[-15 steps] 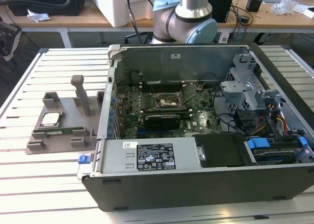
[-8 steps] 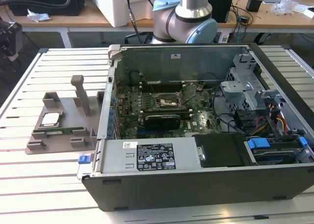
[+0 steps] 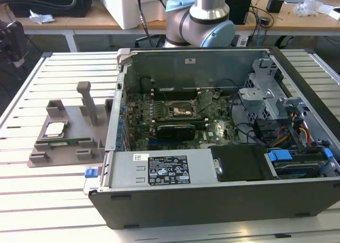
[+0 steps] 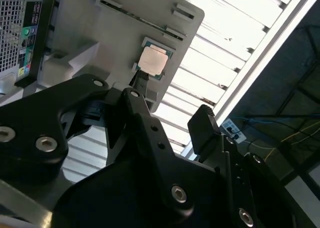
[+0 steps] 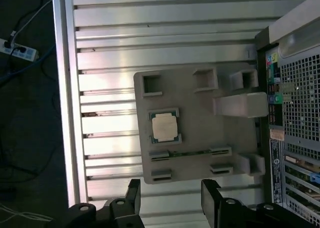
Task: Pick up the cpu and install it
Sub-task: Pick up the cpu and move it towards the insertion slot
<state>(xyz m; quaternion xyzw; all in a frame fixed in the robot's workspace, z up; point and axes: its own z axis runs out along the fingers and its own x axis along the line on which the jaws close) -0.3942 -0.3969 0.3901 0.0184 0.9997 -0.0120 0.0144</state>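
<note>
Cpu (image 5: 164, 126), light, stiff and probably fragile, lies flat in the tray (image 5: 200, 123) beside the case (image 5: 295, 88), best gripped by opposite edges; gripper (image 5: 172, 200) hovers with fingers apart, empty.

1. In the exterior view the arm (image 3: 202, 19) shows a silver tube above a grey joint with a blue cap, beyond the grey holder tray (image 3: 64, 147) and toward the exterior view's right of it.
2. In both wrist views the gripper (image 5: 172, 200) hangs above that tray, apart from it.
3. Its 2 black fingers (image 4: 202, 125) stand spread, nothing between them.
</note>
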